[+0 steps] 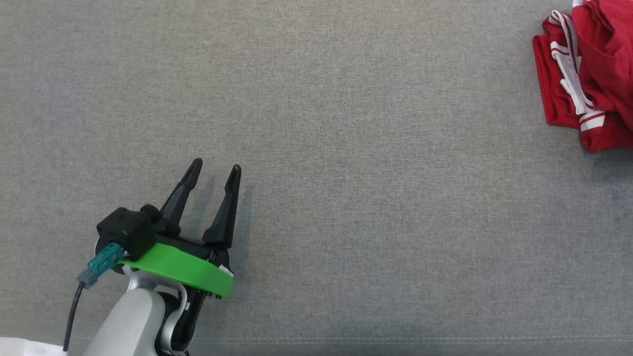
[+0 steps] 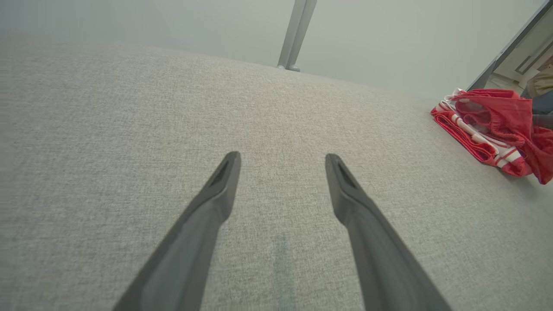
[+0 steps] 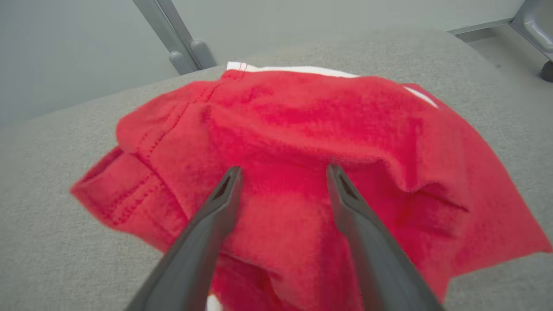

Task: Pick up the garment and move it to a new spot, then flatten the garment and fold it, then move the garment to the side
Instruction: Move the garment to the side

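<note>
Garment, head view: red with white striped trim, was seen bunched in a heap at the upper right corner of the grey fabric-covered table, cut off by the frame edge. Left tool was seen at the lower left, well apart from the garment, released, its two dark fingers spread and pointed up the view. A green collar was mounted behind the fingers, above a pale forearm. A dark cable was run down from a teal connector.

Left wrist view: left tool was shown released, fingers wide apart, bare table seen between them. The garment was seen far off at the right edge, with folded red-and-white layers underneath and loose red cloth on top. A grey metal post was seen beyond the table's far edge.

Right wrist view: right tool was shown released, fingers spread over the middle of the garment, red cloth seen between them. Contact between fingertips and cloth could not be determined. The garment was rumpled, with a stitched hem at the left and a white strip at its far edge. Grey table was seen around it, and a metal post beyond.
</note>
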{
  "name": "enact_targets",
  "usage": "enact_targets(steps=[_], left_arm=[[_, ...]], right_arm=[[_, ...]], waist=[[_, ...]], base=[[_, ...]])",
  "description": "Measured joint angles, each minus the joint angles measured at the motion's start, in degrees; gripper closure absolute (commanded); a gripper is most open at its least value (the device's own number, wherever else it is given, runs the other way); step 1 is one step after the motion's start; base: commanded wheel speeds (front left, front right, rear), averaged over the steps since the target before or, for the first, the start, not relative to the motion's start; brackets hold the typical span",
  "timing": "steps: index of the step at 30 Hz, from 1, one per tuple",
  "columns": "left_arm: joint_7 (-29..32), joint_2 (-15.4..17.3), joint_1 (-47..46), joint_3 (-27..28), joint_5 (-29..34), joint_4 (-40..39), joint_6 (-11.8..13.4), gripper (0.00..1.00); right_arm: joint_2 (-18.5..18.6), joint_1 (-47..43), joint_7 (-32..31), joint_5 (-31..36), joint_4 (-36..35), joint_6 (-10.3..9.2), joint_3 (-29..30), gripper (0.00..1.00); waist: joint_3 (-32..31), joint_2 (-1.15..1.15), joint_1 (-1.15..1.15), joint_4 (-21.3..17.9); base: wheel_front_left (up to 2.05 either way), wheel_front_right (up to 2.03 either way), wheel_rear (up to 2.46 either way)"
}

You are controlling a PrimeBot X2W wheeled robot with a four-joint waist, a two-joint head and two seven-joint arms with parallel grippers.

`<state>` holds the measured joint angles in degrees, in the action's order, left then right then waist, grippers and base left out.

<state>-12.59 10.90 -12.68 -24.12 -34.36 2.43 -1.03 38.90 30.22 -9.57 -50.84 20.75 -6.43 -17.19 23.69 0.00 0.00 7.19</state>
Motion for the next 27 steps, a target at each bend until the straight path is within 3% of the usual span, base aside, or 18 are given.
enact_targets(steps=[13, 18, 27], left_arm=[[-0.3, -0.1, 0.7, 1.9, -0.3, 2.4, 0.0, 0.00], [-0.7, -0.7, 1.1, 1.9, -0.7, 3.1, 0.0, 0.00], [-1.2, 0.1, 5.5, 3.4, -0.8, 6.4, 0.0, 0.00]], right_arm=[[-4.4, -4.3, 3.6, 1.1, 5.2, -0.13, -2.5, 0.00], [-4.7, -6.2, 5.8, 2.1, 5.3, 0.91, -3.7, 0.00], [-4.7, -10.2, 14.3, 7.3, 2.3, 1.29, -5.3, 0.00]], waist=[[-3.5, 0.00, 0.00, 1.2], [-5.8, 0.00, 0.00, 0.5], [-11.1, 0.00, 0.00, -0.8]], base=[[0.00, 0.00, 0.00], [0.00, 0.00, 0.00], [0.00, 0.00, 0.00]])
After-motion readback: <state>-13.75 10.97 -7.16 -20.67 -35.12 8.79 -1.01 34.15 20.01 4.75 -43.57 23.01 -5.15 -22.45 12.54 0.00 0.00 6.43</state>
